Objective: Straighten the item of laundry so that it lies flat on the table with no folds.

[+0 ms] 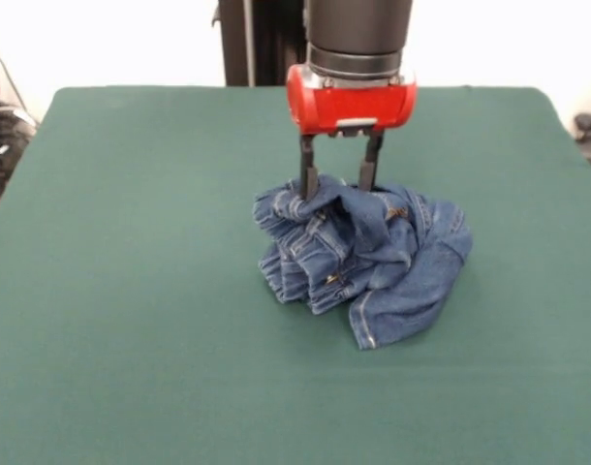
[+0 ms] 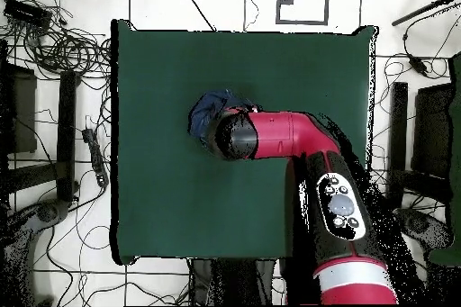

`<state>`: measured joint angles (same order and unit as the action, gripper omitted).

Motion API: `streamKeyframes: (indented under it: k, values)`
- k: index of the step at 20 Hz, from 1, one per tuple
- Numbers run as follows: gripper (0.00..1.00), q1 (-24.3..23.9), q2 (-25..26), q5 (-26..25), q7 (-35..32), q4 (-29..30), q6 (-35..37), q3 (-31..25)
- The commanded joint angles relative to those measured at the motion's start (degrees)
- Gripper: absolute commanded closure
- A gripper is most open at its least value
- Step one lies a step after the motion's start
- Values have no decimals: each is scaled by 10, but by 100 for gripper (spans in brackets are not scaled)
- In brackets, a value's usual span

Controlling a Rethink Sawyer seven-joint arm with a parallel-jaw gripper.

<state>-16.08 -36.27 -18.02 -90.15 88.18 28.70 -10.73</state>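
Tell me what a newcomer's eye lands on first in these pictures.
First the red and black arm, coming down from above at the table's middle. Its gripper has both fingers sunk into a crumpled heap of blue jeans. All round them spreads the dark green table.
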Motion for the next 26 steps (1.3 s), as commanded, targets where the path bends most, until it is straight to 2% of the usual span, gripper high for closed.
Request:
streamKeyframes:
  k: [1,8,9,10,13,20,23,26]
  values:
    - [0,-7,53,-52,91,-32,9,-82]
    - [0,-14,95,-94,50,-40,-54,-88]
    - [0,-15,96,-89,29,-35,-64,-85]
    - [100,-12,98,-79,2,-34,-56,-78]
    - [100,-8,100,-75,-18,-35,-62,-71]
    - [100,-9,96,-73,-5,-42,-47,-75]
    - [100,-5,66,-52,7,-33,25,-74]
    - [100,4,-2,-20,28,-27,157,-65]
